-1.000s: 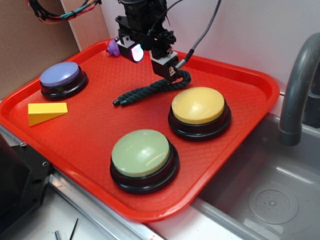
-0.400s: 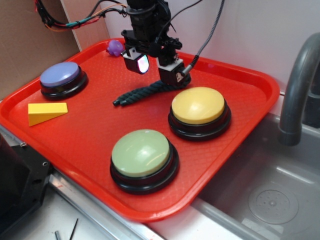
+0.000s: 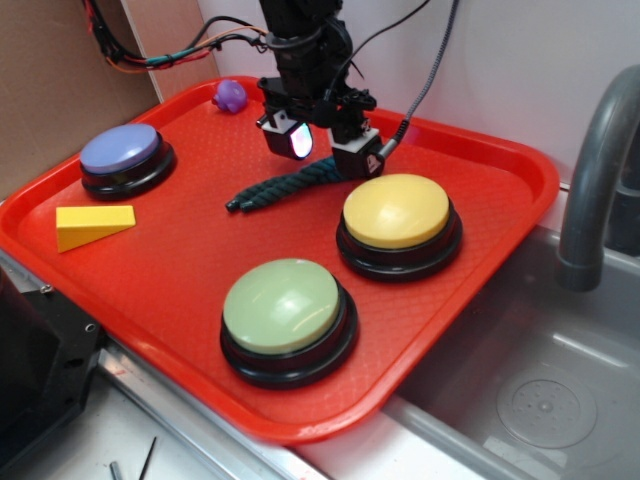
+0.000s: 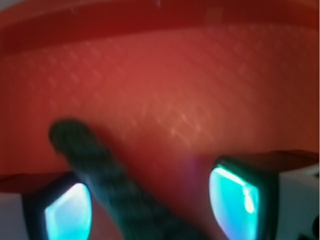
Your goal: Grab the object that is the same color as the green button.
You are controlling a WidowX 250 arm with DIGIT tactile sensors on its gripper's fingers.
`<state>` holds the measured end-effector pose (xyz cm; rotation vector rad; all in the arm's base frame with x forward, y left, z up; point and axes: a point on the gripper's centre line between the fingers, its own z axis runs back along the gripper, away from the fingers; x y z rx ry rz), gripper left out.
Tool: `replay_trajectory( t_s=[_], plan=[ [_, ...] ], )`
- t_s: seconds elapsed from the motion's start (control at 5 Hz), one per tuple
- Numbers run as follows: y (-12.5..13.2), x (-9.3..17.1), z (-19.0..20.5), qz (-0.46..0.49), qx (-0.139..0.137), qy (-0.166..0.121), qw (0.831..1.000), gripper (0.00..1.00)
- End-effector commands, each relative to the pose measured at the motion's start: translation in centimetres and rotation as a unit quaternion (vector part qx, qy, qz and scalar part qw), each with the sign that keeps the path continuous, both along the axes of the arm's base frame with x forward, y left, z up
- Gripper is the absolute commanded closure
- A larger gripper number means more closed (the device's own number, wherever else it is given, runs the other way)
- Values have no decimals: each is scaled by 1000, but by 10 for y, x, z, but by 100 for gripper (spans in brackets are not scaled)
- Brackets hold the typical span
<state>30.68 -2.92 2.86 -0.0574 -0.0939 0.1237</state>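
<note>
The dark green twisted rope [image 3: 283, 187] lies on the red tray [image 3: 190, 270], just left of the yellow button. Its right end is hidden behind my gripper [image 3: 325, 152]. The gripper is open and low over that end, one finger on each side. In the wrist view the rope [image 4: 107, 175] runs up between my two glowing pads [image 4: 67, 212], nearer the left one; nothing is gripped. The pale green dome button [image 3: 285, 305] with its black base stands at the tray's front.
A yellow dome button [image 3: 397, 212] stands just right of the gripper. A purple-blue button [image 3: 122, 152] and a yellow wedge block [image 3: 93, 224] are at the left. A small purple toy [image 3: 230, 95] is at the back. A sink and grey tap [image 3: 590, 180] lie at right.
My gripper has moved right and down, closing in over the rope's right end. The rope and the buttons have not moved.
</note>
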Motion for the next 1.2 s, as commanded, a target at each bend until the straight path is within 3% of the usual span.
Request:
replay_trajectory(
  t_s=[0.0,0.2,0.4,0.6,0.8,1.0],
  plan=[
    [-13,16,5,-28,-6,-13,1000,0],
    [-13,15,3,-28,-18,-14,999,100],
    [-12,14,0,-27,-16,-10,999,100],
    [-9,7,7,-61,20,12,998,100],
    [9,-28,49,-54,33,-8,998,100],
    [41,-72,95,-60,16,0,998,100]
  ],
)
